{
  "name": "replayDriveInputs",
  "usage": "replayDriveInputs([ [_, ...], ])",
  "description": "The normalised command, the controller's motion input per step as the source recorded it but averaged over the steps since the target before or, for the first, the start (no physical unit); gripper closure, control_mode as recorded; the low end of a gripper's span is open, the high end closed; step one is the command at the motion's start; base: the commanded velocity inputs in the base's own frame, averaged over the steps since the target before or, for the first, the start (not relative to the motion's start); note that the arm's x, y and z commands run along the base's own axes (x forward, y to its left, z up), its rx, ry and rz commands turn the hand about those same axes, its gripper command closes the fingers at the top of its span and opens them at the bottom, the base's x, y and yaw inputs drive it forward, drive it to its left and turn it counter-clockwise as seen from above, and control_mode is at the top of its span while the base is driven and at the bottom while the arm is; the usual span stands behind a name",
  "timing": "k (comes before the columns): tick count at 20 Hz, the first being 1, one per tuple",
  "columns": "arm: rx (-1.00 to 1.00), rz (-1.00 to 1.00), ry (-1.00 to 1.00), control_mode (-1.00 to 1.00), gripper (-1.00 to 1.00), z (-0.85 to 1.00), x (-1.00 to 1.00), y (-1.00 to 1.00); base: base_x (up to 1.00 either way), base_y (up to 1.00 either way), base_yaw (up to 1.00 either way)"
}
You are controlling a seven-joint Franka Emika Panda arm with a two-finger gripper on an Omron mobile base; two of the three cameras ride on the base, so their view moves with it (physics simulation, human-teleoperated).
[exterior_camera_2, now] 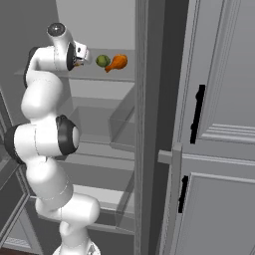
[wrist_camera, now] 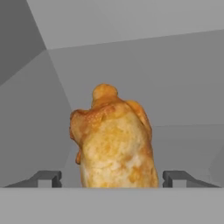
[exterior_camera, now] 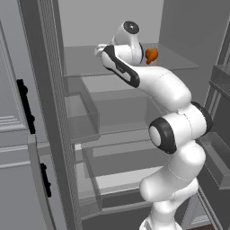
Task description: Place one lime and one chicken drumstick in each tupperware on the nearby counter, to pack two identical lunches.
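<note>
**A:** Hand view first — a chicken drumstick (wrist_camera: 114, 142) stands right between the two dark fingertips (wrist_camera: 46, 178), golden-brown, blotchy, its knobbly bone end pointing away from the hand. The tips sit wide, one on each side of the meat, with a clear gap showing on both sides, so nothing is gripped.

**B:** And the right base view gives something the hand camera misses: a green lime (exterior_camera_2: 102, 61) on the top fridge shelf (exterior_camera_2: 112, 75), just beyond the gripper (exterior_camera_2: 82, 54), with the same drumstick (exterior_camera_2: 117, 62) lying just beside that lime, on the side away from the fingers.

**A:** From the left base view the arm's wrist covers most of that — just an orange lump (exterior_camera: 152, 55) peeks out past the hand on the same shelf. Whether it is that same drumstick, I cannot tell.

**B:** Containers, then. Below the fingers the fridge has clear drawers (exterior_camera: 83, 117) and lower shelves, all grey and bare from here. The open door's bins (exterior_camera: 215, 164) hang at the arm's side.

**A:** So the drumstick is in front of the hand, bracketed by open fingers, up on the top shelf.
</note>
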Motion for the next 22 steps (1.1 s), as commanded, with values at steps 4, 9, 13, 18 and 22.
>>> replayDriveInputs([
  [4, 0.0, 0.0, 0.0, -1.0, 1.0, 0.0, 0.0, 0.0, 0.0, 0.0, 0.0],
  [9, 0.0, 0.0, -0.01, -1.0, 1.0, -0.04, -0.22, -0.01, 0.0, 0.0, 0.0],
  [13, 0.09, 0.0, -0.13, -1.0, 1.0, 0.0, -0.94, -0.48, 0.0, 0.0, 0.0],
  [18, 0.09, 0.0, -0.08, -1.0, 1.0, 0.0, -1.0, -0.66, 0.0, 0.0, 0.0],
  [22, 0.0, 0.0, 0.0, -1.0, 1.0, -0.03, -1.0, -0.56, 0.0, 0.0, 0.0],
])
